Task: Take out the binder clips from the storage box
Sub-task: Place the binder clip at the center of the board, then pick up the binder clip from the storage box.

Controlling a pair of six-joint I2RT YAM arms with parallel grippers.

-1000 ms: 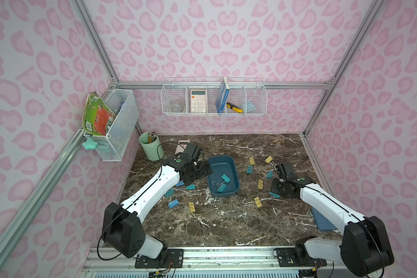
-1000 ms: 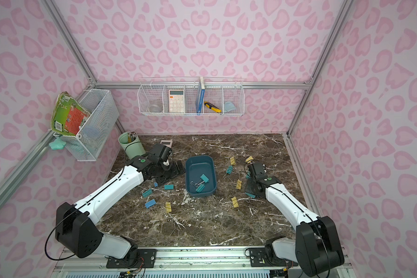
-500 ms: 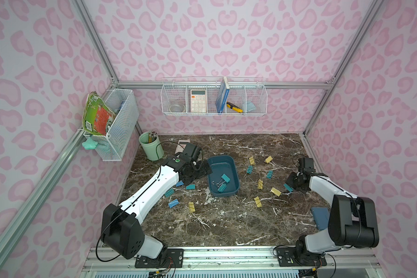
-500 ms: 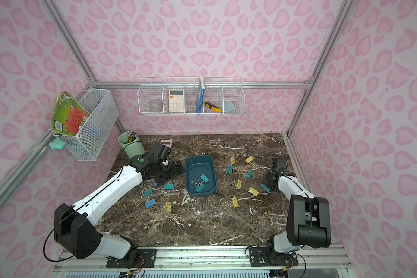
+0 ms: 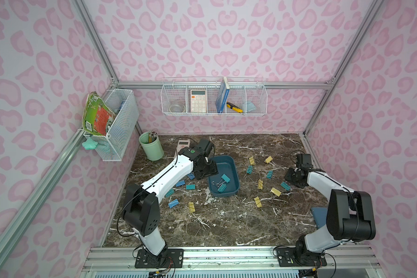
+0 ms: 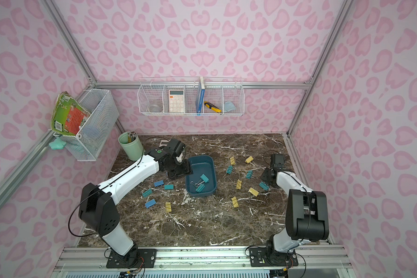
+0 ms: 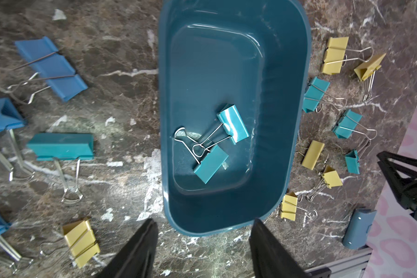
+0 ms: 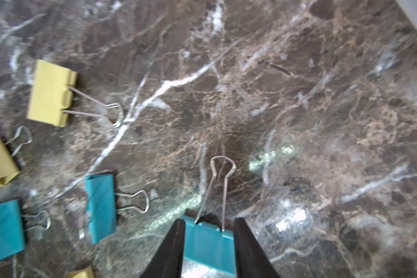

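The storage box (image 5: 234, 168) is a dark teal tray at mid-table, and its rim (image 7: 299, 96) fills the left wrist view. Two teal binder clips (image 7: 232, 124) (image 7: 211, 163) lie inside with their wire handles tangled. They also show in a top view (image 6: 204, 178). My left gripper (image 7: 204, 223) hovers over the box's left end, open and empty. Near the right edge my right gripper (image 8: 209, 220) is low over the table. Its fingers stand open either side of a teal clip (image 8: 208, 243) lying flat on the marble (image 5: 285, 185).
Several yellow, teal and blue clips lie loose on the marble on both sides of the box. A green pencil cup (image 5: 151, 146) stands at the back left. A blue-grey case (image 5: 319, 214) lies at the right front. White wire baskets hang on the walls.
My right arm swung toward the right edge and its jaws parted around the teal clip. My left gripper's jaws came somewhat closer together. The left arm moved a little to the right and down.
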